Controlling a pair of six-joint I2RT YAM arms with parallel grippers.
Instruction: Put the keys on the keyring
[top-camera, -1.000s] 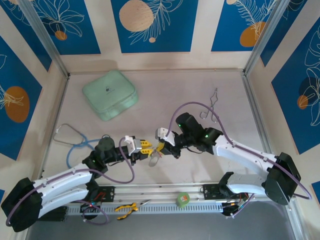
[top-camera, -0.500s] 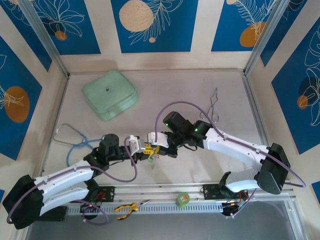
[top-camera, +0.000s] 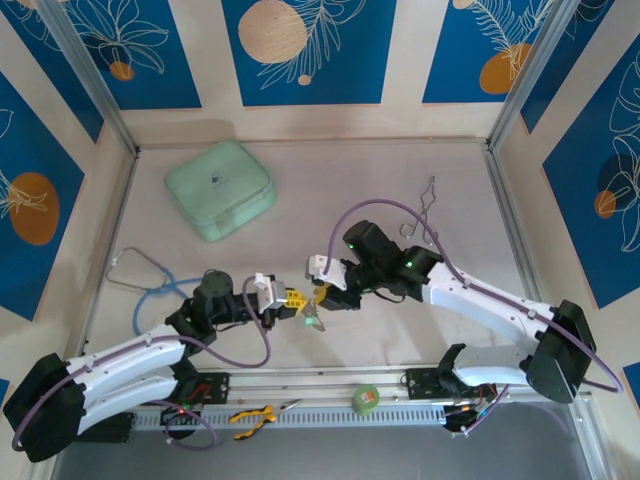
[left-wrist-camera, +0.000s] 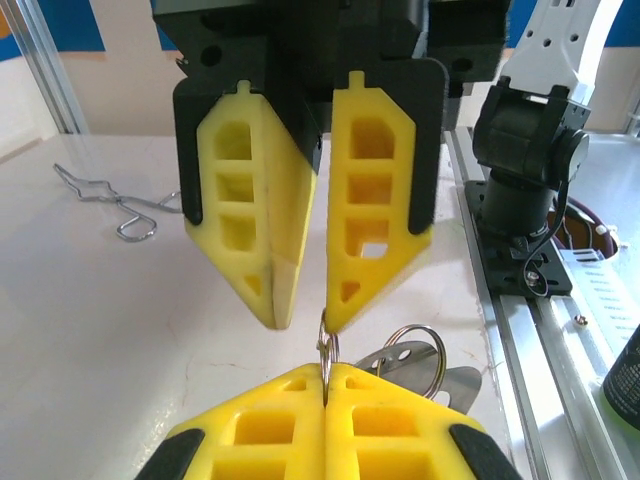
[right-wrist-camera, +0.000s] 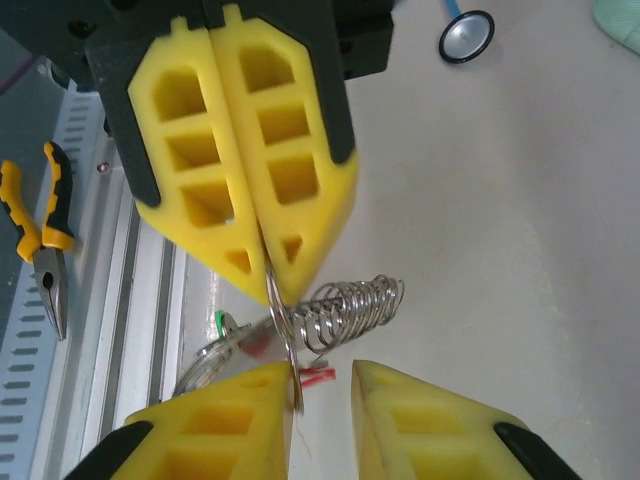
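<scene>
L gripper (right-wrist-camera: 268, 285) pressed shut, pinching keyring (right-wrist-camera: 350, 305) wire; R gripper (right-wrist-camera: 320, 385) spread just to the right, tip-to-tip; keyring's long axis points right.

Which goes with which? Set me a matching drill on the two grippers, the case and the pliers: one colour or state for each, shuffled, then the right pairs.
Things:
1. left gripper
2. right gripper
3. case
4. pliers

Colours or states:
A. yellow and black handles
B. mint green
C. shut on a metal ring
D. fingers apart

Pairs: 1-C, 2-D, 3-B, 4-A
</scene>
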